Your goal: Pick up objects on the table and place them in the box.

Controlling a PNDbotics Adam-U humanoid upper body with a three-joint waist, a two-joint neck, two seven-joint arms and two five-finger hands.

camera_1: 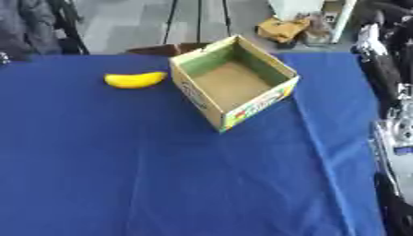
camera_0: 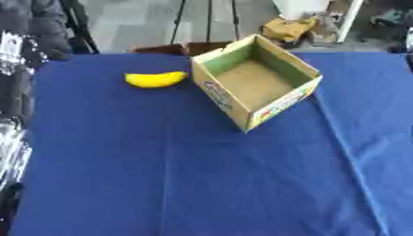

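Surface under blue cloth, big and flat. Box of brown card, open on top, nothing inside, at about 1 o'clock. Yellow banana flat on the cloth, just beside the box at its 9 o'clock, not touching. Fingers of both hands: cannot tell, only arm parts at the side edges.

one banana, one open box
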